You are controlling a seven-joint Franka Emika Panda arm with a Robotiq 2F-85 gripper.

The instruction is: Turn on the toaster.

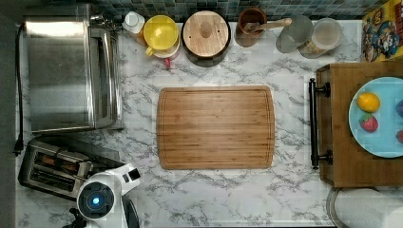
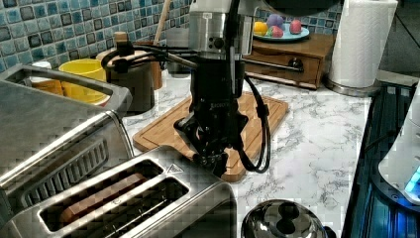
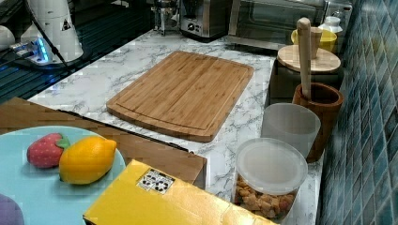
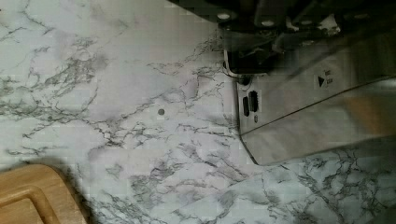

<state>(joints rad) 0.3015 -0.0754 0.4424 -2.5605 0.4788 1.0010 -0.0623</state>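
Note:
The toaster is a small shiny steel two-slot one at the counter's near corner, at the top view's lower left. A brown bread slice sits in one black slot. My arm's white wrist hangs over the end of the toaster that faces the cutting board. In the left view my black gripper points down just above that end, close to its top corner. The wrist view shows the toaster's steel end wall with a small dark slot, and the gripper's dark parts right above it.
A large steel toaster oven stands right behind the toaster. A wooden cutting board lies mid-counter. Jars and canisters line the tiled back wall. A wooden drawer box carries a blue fruit plate. A steel lid sits near the toaster.

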